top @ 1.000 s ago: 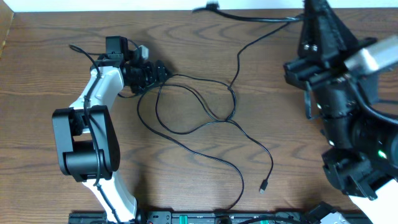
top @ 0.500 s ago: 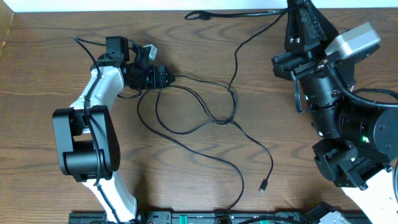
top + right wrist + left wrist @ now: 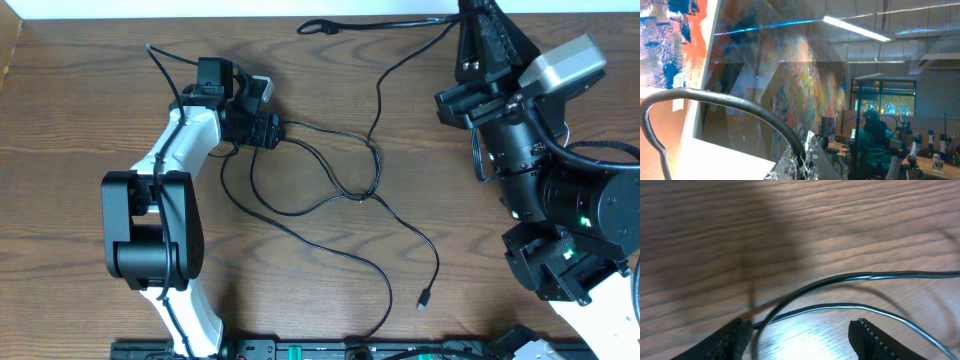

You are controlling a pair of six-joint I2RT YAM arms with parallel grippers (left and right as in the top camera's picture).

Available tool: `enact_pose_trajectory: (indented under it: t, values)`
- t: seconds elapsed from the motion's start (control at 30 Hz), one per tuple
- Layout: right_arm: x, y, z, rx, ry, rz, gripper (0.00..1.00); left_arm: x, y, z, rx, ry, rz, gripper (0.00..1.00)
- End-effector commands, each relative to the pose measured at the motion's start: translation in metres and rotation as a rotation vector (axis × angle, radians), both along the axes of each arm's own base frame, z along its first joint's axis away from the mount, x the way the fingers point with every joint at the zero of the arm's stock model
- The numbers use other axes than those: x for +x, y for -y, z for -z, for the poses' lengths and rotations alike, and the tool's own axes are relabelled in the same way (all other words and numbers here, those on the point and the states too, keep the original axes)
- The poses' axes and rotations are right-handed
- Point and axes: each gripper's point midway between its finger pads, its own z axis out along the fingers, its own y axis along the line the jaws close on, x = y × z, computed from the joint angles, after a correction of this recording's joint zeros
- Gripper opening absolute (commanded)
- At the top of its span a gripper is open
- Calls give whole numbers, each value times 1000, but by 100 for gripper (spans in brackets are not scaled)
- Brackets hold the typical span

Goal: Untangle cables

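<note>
Thin black cables (image 3: pixel 330 190) lie in crossing loops on the middle of the wooden table (image 3: pixel 80 130), with one small plug end (image 3: pixel 424 298) near the front. My left gripper (image 3: pixel 275 131) sits low at the tangle's left end. In the left wrist view it (image 3: pixel 800 330) is open, with two black cable strands (image 3: pixel 865 276) running between and just ahead of its fingers (image 3: pixel 735 335). My right gripper (image 3: pixel 470 15) is raised at the far right, shut on a black cable (image 3: pixel 730 102) whose looped end (image 3: pixel 315 25) hangs in the air.
The bulky right arm (image 3: pixel 560 190) overhangs the table's right side. The left arm's base (image 3: pixel 248 349) stands at the front left. A black rail (image 3: pixel 300 350) runs along the front edge. A white wall borders the far edge.
My left gripper has shifted a little right along the cable and its jaws have narrowed. The right arm swung left, carrying the held cable's end leftwards through the air.
</note>
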Motion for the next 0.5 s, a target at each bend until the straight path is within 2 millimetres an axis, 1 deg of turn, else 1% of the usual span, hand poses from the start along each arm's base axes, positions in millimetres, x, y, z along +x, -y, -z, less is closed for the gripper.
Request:
enact_pose_trajectory:
  t: [0.0,0.07,0.33,0.43,0.47]
  values:
    - [-6,1,-6,-5,24,-8,1,-1,-11,17,77,-18,-9,68]
    - [-6,0,-5,-11,21,-13,1,-2,-11,23,77,-27,-8,68]
    - [-4,-1,-2,-19,9,-13,1,2,-6,21,74,-9,1,68]
    - [-4,-1,-2,-19,9,-14,1,3,-1,21,74,0,12,66]
    - [-4,-1,-2,-19,9,-13,1,3,0,21,74,2,13,63]
